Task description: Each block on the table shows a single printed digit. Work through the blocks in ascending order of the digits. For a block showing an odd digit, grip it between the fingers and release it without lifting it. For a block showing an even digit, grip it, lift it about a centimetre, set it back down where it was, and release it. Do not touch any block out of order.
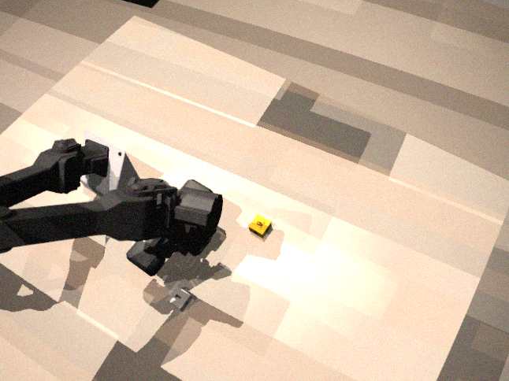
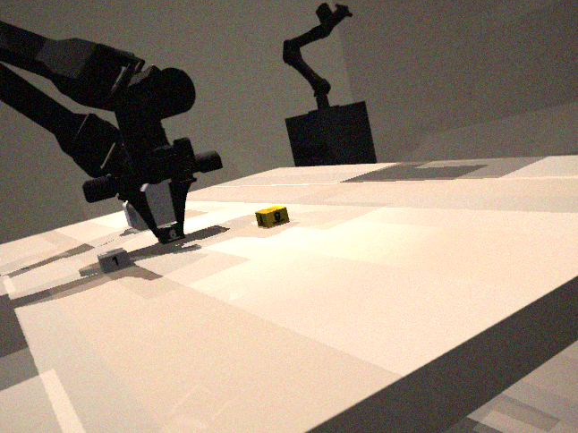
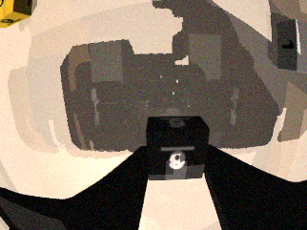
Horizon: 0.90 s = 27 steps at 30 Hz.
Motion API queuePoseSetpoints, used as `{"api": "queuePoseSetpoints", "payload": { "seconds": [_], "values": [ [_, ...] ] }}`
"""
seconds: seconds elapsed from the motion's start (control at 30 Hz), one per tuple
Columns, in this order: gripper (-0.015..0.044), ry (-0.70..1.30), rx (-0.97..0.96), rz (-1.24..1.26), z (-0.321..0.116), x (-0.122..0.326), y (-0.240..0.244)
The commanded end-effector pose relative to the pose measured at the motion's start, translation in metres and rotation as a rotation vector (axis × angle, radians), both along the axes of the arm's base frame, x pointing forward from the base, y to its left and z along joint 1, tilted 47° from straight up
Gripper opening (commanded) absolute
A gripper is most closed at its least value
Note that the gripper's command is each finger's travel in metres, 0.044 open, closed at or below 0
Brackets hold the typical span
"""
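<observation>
Now the tool [image 3: 176, 158] grips the small black block [image 3: 176, 146] by opposite flat sides; it looks light, rigid, unlikely to slip.

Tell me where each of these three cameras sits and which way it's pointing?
Top: overhead, looking down on the pale table; shows the black arm.
Exterior: low beside the table, looking across; shows the gripper shut on the small black cube.
Wrist: on the arm, looking down past its fingers at that cube.
Shared: all three show the yellow cube and the grey cube.

"1" on grey block [image 2: 114, 259]
</observation>
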State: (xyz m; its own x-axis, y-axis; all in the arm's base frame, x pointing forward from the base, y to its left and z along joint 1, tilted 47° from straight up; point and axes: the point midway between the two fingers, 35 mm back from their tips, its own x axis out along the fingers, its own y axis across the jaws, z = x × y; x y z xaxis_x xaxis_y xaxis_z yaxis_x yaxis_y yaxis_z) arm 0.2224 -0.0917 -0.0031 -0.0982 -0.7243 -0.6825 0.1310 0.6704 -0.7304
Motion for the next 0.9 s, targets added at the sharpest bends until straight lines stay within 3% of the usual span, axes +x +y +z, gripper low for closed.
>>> {"api": "queuePoseSetpoints", "payload": {
  "seconds": [0.0, 0.87],
  "values": [
    [0.012, 0.004, -0.004, 0.004, 0.0012, 0.0001, 0.0009],
    [0.012, 0.004, -0.003, 0.004, 0.0096, 0.0014, 0.0099]
  ]
}}
